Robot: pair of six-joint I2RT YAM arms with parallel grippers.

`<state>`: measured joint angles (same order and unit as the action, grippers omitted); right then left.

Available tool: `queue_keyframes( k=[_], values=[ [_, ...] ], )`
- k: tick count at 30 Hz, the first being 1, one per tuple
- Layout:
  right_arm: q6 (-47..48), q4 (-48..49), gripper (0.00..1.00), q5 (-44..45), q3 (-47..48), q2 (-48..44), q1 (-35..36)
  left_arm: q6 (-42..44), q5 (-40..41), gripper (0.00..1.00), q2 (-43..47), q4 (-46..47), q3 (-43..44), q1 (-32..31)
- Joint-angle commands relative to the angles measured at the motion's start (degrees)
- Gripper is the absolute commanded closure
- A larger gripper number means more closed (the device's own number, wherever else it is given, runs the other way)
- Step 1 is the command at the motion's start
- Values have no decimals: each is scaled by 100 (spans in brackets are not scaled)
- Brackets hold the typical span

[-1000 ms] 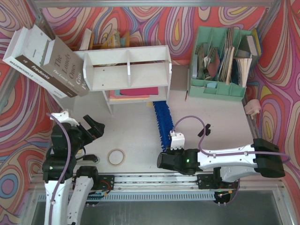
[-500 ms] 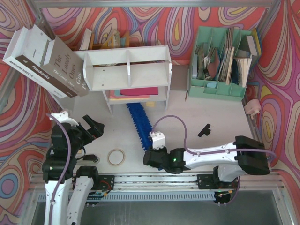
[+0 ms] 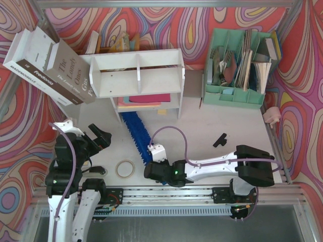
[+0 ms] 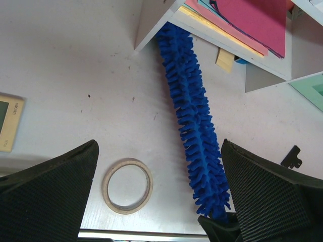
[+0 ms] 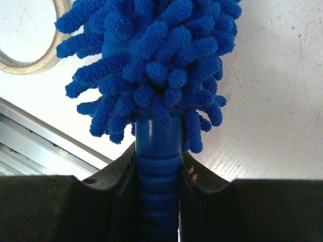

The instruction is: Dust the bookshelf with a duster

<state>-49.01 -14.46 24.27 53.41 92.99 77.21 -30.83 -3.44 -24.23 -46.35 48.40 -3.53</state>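
Overhead: the right tool (image 3: 150, 162) grips the duster (image 3: 135, 132) by its handle. The brush tip meets the bookshelf (image 3: 139, 70) at the lower shelf's left end — swept there from the right end, so one pass looks nearly done. Left wrist: the left tool (image 4: 159, 151) hangs open, empty. Right wrist: the jaws are clamped on the handle.

The duster (image 3: 136, 135) was bright blue, both its shaggy bristles and its handle. The bookshelf (image 3: 137, 70) was white, with pink and yellow sheets (image 3: 150, 98) on its lower shelf. The file organizer (image 3: 233, 93) at the far right was mint green. The tape roll (image 3: 125, 168) was beige. The walls (image 3: 212, 20) carried swirls of red, orange, purple and yellow.
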Motion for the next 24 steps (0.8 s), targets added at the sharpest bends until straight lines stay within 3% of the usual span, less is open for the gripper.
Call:
queue_keyframes(
  k=[1,15,24],
  values=[
    [-55,-221,100,54,5,107,47,12,59,2,80,90,-103,28],
    [-547,-1031,100,674,-245,-345,-91,-3,112,2,140,82,-103,28],
    [320,-260,100,251,-109,-206,163,-19,124,2,126,83,-103,28]
  ],
)
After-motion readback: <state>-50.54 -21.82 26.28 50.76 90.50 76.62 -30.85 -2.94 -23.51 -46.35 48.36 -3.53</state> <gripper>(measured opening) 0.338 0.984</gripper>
